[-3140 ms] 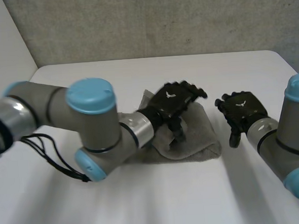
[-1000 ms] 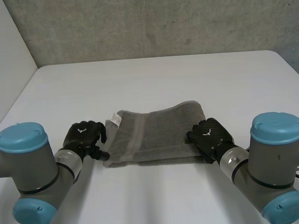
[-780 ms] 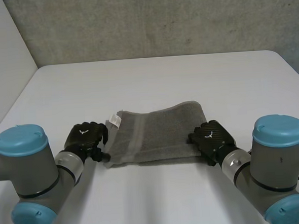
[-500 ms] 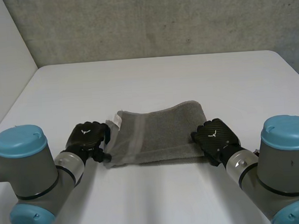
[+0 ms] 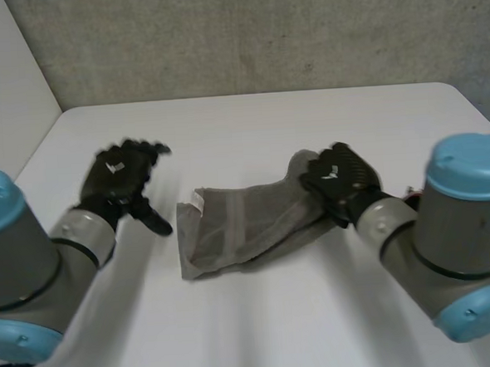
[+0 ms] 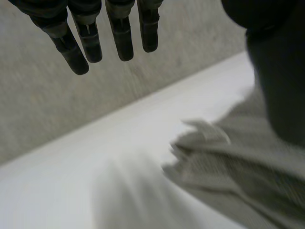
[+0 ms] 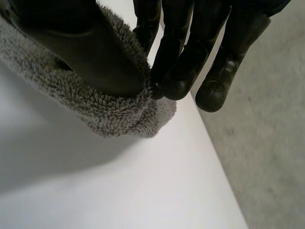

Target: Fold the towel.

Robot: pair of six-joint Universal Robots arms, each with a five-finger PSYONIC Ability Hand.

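Note:
A grey towel (image 5: 239, 225) lies folded lengthwise across the middle of the white table (image 5: 250, 125), a small white tag at its left end. My right hand (image 5: 338, 180) has its thumb and fingers pinched on the towel's right end and holds that end raised off the table. In the right wrist view the towel (image 7: 119, 112) is squeezed between the thumb (image 7: 95, 57) and the fingers (image 7: 178, 52). My left hand (image 5: 120, 176) hovers open to the left of the towel, apart from it. Its straight fingers (image 6: 86, 38) reach out beside the towel's (image 6: 228, 167) tagged end.
A grey wall (image 5: 244, 34) stands behind the table's far edge. The table's far edge shows beyond my right hand in the right wrist view, with the grey wall behind it.
My left hand has let go of the towel's left end, opened and lifted away to the left. My right hand has closed on the right end and raised it toward the back.

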